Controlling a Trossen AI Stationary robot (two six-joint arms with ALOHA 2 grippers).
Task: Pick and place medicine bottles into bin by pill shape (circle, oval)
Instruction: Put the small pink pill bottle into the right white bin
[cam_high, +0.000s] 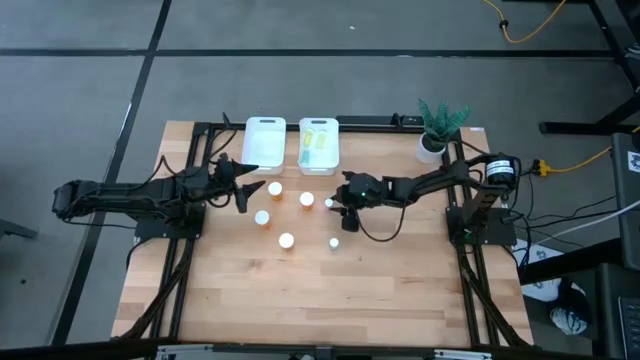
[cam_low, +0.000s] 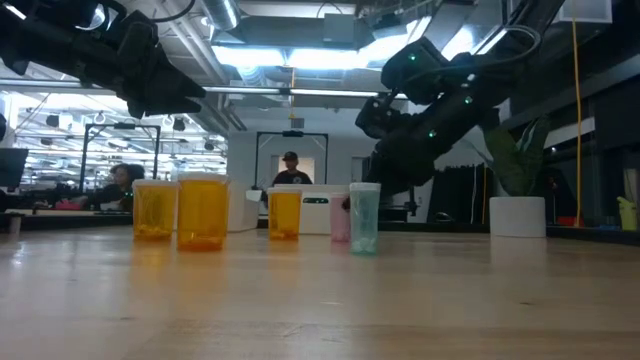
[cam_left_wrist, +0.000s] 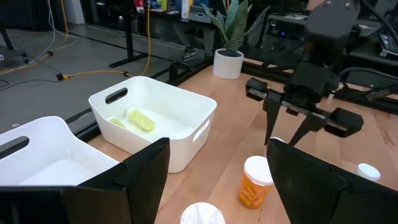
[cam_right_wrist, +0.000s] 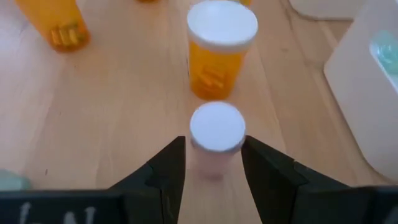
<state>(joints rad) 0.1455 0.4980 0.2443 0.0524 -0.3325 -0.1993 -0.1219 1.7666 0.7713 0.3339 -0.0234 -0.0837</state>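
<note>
Several small white-capped medicine bottles stand upright on the wooden table (cam_high: 300, 300): orange ones (cam_high: 275, 188) (cam_high: 307, 199) (cam_high: 262, 217) and slimmer ones (cam_high: 334, 243). My right gripper (cam_right_wrist: 213, 158) is open and low over the table. Its fingers stand on either side of a slim pinkish bottle (cam_right_wrist: 216, 127), which also shows in the high view (cam_high: 329, 203). I cannot tell whether they touch it. My left gripper (cam_left_wrist: 217, 186) is open and empty, held above the table near the orange bottles (cam_high: 240, 185).
Two white bins stand at the far edge. The left one (cam_high: 264, 143) shows nothing inside, and the right one (cam_high: 318, 145) holds pale green bottles (cam_left_wrist: 140, 119). A white pot with a green plant (cam_high: 437, 128) stands at the far right. An orange bottle (cam_right_wrist: 222, 50) stands just beyond the pinkish one.
</note>
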